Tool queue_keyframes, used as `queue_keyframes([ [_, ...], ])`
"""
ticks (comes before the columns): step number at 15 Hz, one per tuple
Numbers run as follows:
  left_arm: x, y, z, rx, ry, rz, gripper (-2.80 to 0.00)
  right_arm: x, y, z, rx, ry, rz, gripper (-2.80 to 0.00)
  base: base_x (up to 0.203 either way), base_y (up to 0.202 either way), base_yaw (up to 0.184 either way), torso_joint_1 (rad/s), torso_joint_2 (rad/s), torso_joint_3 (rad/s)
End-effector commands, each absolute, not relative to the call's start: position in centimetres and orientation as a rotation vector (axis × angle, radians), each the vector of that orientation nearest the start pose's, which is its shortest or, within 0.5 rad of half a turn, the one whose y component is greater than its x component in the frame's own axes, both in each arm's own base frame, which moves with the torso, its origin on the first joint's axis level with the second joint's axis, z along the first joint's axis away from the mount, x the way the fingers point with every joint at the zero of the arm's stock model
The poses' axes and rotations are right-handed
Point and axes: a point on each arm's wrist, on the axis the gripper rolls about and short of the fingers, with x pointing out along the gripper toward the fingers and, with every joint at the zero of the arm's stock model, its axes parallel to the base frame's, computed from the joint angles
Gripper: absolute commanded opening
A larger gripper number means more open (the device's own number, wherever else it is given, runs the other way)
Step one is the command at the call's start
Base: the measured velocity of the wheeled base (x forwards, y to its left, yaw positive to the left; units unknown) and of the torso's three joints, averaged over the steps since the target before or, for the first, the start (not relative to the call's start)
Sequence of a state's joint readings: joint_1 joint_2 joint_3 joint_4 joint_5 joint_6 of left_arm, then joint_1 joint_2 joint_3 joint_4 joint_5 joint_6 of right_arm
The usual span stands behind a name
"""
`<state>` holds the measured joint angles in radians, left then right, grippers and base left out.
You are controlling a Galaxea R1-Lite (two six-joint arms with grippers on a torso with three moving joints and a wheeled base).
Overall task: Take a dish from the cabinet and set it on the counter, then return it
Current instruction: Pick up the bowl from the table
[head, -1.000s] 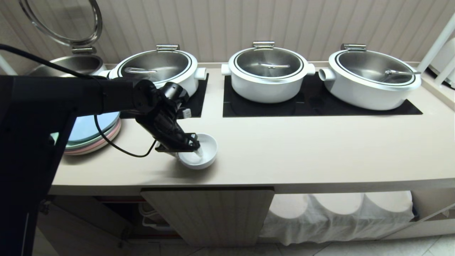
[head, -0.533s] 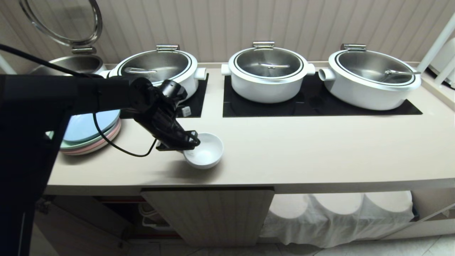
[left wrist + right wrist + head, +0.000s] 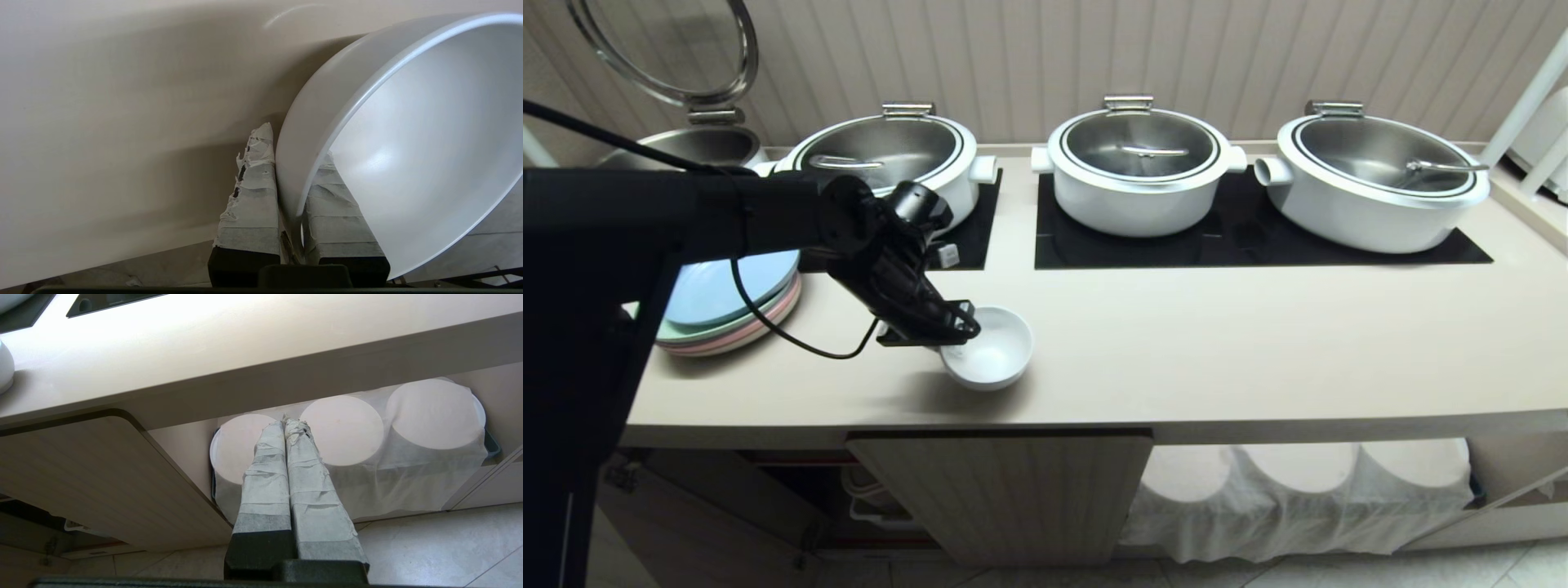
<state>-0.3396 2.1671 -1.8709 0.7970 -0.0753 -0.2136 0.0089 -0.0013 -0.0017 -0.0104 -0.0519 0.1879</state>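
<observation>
The dish [image 3: 992,347], a small white bowl, sits tilted low over the cream counter [image 3: 1217,343] near its front edge. My left gripper [image 3: 949,341] is shut on the dish's near-left rim. The left wrist view shows one taped finger [image 3: 255,183] outside the dish's [image 3: 408,143] wall and the other inside, with the left gripper [image 3: 294,147] pinching that wall over the counter [image 3: 122,102]. Whether the foot touches the counter I cannot tell. Below, the cabinet [image 3: 1005,490] has a ribbed door swung open and a dark interior. My right gripper [image 3: 284,422] hangs shut and empty below counter height, before the shelf of cloth-covered stacks.
Three white steel-lidded pots [image 3: 1139,167] stand on black mats [image 3: 1241,237] along the back. Stacked pastel plates [image 3: 727,306] lie left of the dish, behind my left arm. An open-lidded pot [image 3: 686,143] is at far left. Cloth-covered round stacks [image 3: 1298,490] fill the lower right shelf.
My left gripper has shut on the dish's rim. The dish shifted slightly to the right and tipped. The right arm has not moved.
</observation>
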Motion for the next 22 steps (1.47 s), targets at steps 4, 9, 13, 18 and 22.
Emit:
queue_keyframes([
  [4,36.8,-13.5,19.5,-0.155,1.118,-0.197,-2.80,-2.3,-0.1,7.7,0.189,-0.016,-0.042,-2.80,0.000,0.000,0.000,0.000,0.00,0.000],
  [9,34.5,-12.6,21.2,-0.287,1.155,-0.105,-2.80,-2.3,-0.1,7.7,0.189,-0.016,-0.042,-2.80,0.000,0.000,0.000,0.000,0.00,0.000],
  [13,32.0,-11.7,21.6,-0.311,1.188,-0.075,-2.80,-2.3,-0.1,7.7,0.189,-0.016,-0.042,-2.80,0.000,0.000,0.000,0.000,0.00,0.000],
  [18,28.8,-11.1,21.3,-0.336,1.237,-0.043,-2.80,-2.3,-0.1,7.7,0.189,-0.018,-0.042,-2.80,0.000,0.000,0.000,0.000,0.00,0.000],
  [22,27.9,-10.7,22.4,-0.346,1.195,-0.054,-2.80,-2.3,-0.1,7.7,0.189,-0.016,-0.042,-2.80,0.000,0.000,0.000,0.000,0.00,0.000],
])
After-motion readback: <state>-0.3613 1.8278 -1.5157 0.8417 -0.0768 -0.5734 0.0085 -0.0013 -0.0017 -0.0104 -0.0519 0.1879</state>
